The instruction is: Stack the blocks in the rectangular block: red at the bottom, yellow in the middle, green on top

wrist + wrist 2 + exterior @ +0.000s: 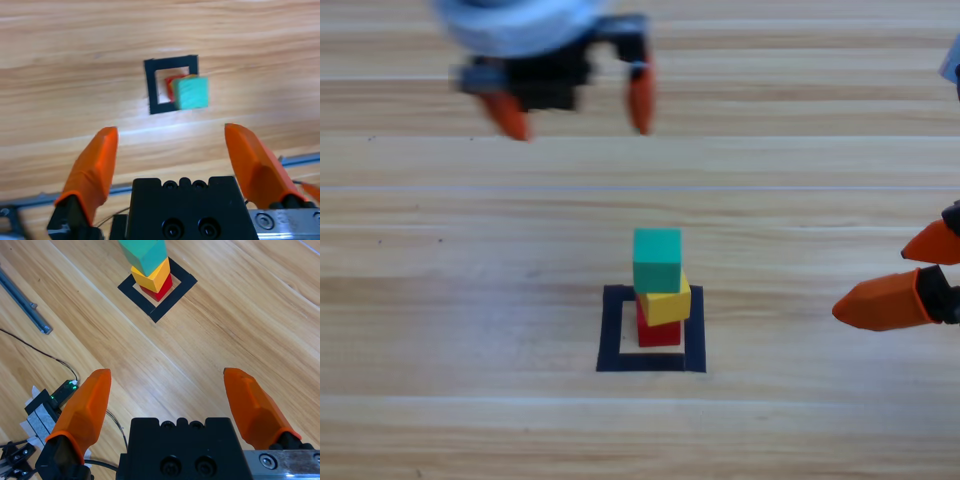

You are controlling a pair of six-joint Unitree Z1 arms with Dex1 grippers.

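Inside the black tape rectangle (612, 330) on the worktop (440, 300), the red cube (660, 331), yellow cube (667, 303) and green cube (657, 259) stand stacked, while the left gripper (575, 115) and right gripper (905, 270) hang apart with jaws spread, holding nothing.

Your left gripper (575, 105) has two tapered orange jaws on a black body, with a pale grey arm housing behind it. In your left wrist view, the gripper (170, 140) body is a black block with round screw recesses along its top and lower face. Your right gripper (910, 270) shows the same orange jaws with black mounts; silver metal shows beside the right jaw.
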